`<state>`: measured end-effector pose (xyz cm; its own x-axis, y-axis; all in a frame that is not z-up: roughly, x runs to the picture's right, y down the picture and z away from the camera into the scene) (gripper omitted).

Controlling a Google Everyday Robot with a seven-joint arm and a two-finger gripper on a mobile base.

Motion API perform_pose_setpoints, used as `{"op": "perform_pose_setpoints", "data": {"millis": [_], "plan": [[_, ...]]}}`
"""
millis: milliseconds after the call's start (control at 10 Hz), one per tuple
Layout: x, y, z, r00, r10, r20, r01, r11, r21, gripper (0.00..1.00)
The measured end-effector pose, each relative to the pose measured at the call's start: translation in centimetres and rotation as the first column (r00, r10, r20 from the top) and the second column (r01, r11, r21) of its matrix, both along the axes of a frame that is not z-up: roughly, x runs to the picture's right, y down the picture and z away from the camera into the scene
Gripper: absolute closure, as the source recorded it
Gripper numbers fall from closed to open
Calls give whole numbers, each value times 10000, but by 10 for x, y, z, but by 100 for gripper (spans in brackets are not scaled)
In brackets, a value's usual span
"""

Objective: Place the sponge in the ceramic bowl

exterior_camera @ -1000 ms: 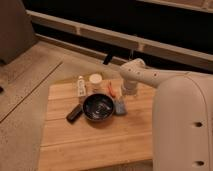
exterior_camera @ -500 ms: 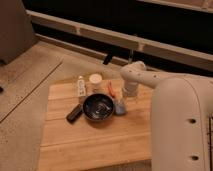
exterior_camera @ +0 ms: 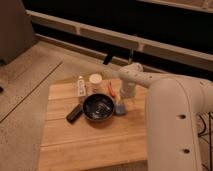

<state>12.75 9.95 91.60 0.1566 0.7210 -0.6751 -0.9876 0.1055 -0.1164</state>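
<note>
A light wooden slatted table (exterior_camera: 75, 145) is seen from above, and on it a small group of things is gathered. In the middle of the group stands the round, shallow, dark glossy ceramic bowl (exterior_camera: 98, 107), whose shiny inside is seen. The small blue-grey soft sponge (exterior_camera: 121, 109) is found on the table at 3 o'clock from the bowl, just beside its rim and outside it.

The gripper (exterior_camera: 121, 100) is held directly over the sponge, at the end of the white robot arm (exterior_camera: 170, 115), which comes in from the 4 o'clock side of the view. The gripper seems to touch the top of the sponge, but contact is not clearly shown. The gripper is partly open.

A flat black rectangular bar (exterior_camera: 75, 113) is laid at 8 o'clock from the bowl, close to its rim. A round white-lidded jar (exterior_camera: 95, 80) is placed at 12 o'clock. A small upright white bottle (exterior_camera: 80, 87) is seen at 11 o'clock, just beside the jar. A thin orange-red object (exterior_camera: 112, 91) is located at 1 o'clock, between the jar and the gripper.
</note>
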Motion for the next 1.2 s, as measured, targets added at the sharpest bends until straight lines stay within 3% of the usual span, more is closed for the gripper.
{"op": "perform_pose_setpoints", "data": {"millis": [400,600,1100,1200], "plan": [[-7,5,6,9998,-60,202,64,9997,-226,35],[-9,8,9,9995,-172,283,181,9993,-317,40],[-11,1,11,9987,-159,487,161,9999,-44,95],[-9,-4,9,9989,-241,396,239,9997,65,100]]}}
